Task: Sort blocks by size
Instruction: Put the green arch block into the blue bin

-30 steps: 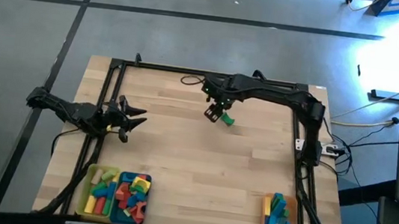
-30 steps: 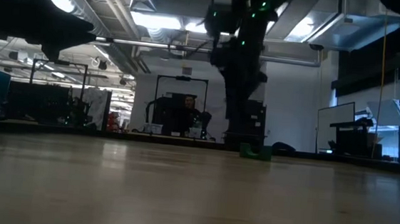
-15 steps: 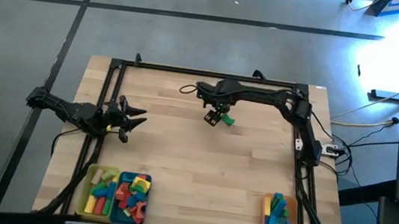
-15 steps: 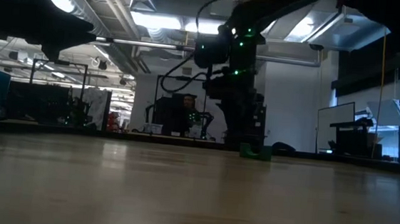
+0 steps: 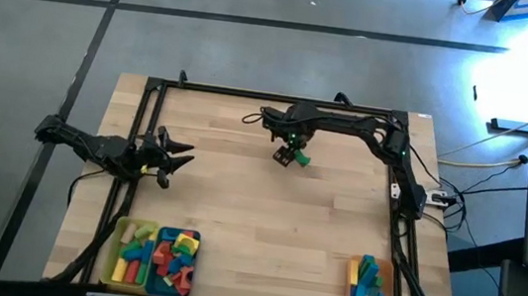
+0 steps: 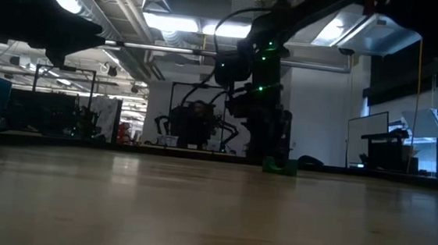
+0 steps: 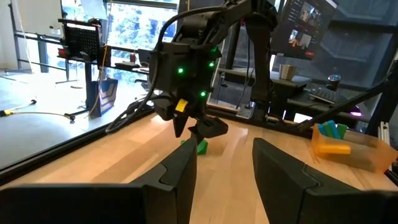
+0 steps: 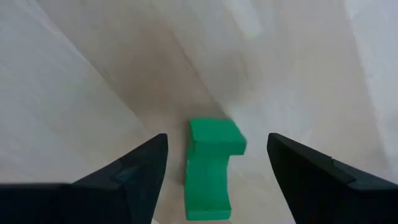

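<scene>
On the pale wood table [image 5: 267, 208], the right gripper [image 5: 288, 156] hung open over a green block [image 8: 210, 168]; the left gripper [image 5: 178, 155] waited open.

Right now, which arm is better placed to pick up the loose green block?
Right. Its tool hangs over the green block, fingers open on either side of it in the right wrist view. The left tool, also open, waits at the table's left edge, well away from the block.

Dark arms [image 5: 346, 126] — green lights, cables
</scene>
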Controlling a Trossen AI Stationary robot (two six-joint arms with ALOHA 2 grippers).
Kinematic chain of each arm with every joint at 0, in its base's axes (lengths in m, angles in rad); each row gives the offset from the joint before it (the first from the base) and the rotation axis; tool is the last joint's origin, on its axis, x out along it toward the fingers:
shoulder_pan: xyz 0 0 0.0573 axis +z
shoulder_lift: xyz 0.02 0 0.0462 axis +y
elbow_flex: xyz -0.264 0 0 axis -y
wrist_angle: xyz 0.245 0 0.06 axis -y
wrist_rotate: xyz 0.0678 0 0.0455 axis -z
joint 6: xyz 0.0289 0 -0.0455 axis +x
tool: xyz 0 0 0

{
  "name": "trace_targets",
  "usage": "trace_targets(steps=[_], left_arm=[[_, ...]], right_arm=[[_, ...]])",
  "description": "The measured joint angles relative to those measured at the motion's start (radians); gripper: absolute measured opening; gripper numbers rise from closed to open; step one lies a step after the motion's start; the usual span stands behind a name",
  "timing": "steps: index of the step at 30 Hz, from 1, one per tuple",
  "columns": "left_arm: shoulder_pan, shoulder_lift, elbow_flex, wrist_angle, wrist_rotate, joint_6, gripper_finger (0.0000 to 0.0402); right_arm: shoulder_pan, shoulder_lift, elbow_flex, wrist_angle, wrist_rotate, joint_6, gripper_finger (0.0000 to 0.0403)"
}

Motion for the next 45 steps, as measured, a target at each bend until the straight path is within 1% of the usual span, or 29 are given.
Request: trace_targets(steps=[18, 28, 31, 38, 43, 45], left_arm=[[0.000, 0.000, 0.000, 0.000, 0.000, 0.000, 0.0134], [0.000, 0.000, 0.000, 0.000, 0.000, 0.000, 0.0134], [0.000, 0.000, 0.000, 0.000, 0.000, 0.000, 0.0134], [0.000, 0.000, 0.000, 0.000, 0.000, 0.000, 0.0134], [0.000, 0.000, 0.000, 0.000, 0.000, 0.000, 0.0134], [0.000, 0.000, 0.000, 0.000, 0.000, 0.000, 0.0134]], right_arm=[[-0.003, 0.007, 0.000, 0.004, 0.015, 0.000, 0.0278], [-0.002, 0.043, 0.000, -0.005, 0.006, -0.002, 0.0274], [-0.004, 0.043, 0.000, -0.006, 0.014, -0.002, 0.0257], [-0.009, 0.050, 0.000, 0.028, -0.011, -0.053, 0.0196], [-0.009, 0.063, 0.001, 0.011, -0.128, -0.053, 0.0147], [-0.009, 0.068, 0.002, 0.006, -0.145, -0.054, 0.0136]])
